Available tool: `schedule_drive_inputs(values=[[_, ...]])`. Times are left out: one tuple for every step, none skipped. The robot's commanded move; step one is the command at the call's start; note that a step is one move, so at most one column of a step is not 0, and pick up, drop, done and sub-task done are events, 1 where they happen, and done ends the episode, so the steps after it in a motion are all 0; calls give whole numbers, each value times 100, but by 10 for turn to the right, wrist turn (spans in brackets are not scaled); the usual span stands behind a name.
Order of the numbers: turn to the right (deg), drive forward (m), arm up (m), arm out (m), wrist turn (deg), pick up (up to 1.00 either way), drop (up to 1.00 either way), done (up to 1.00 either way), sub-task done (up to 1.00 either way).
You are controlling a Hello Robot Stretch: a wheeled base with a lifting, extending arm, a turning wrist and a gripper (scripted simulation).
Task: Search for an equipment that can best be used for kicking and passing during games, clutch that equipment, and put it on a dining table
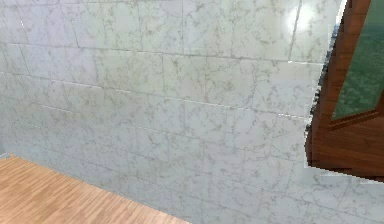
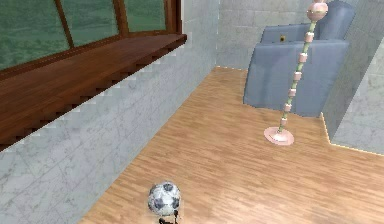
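A black-and-white ball [image 2: 164,197], patterned like a football, is low in the arm side view, just left of the middle, over the wooden floor [image 2: 230,140]. Small dark parts that look like the gripper [image 2: 171,214] and its fingers stick up from the bottom edge right under the ball. I cannot tell whether the gripper holds the ball or whether the ball rests on the floor.
A marble-tiled wall [image 1: 170,110] stands close ahead, with a dark wooden window frame [image 1: 350,100] at the forward view's right. A long wooden window sill [image 2: 80,80] runs along the arm side view's left. Farther out stand a grey-blue armchair [image 2: 295,65] and a beaded floor lamp [image 2: 295,80].
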Motion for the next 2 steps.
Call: schedule_drive_inputs(values=[[0,0,50,0,0,0,0,0,0],[0,0,42,0,0,0,0,0,0]])
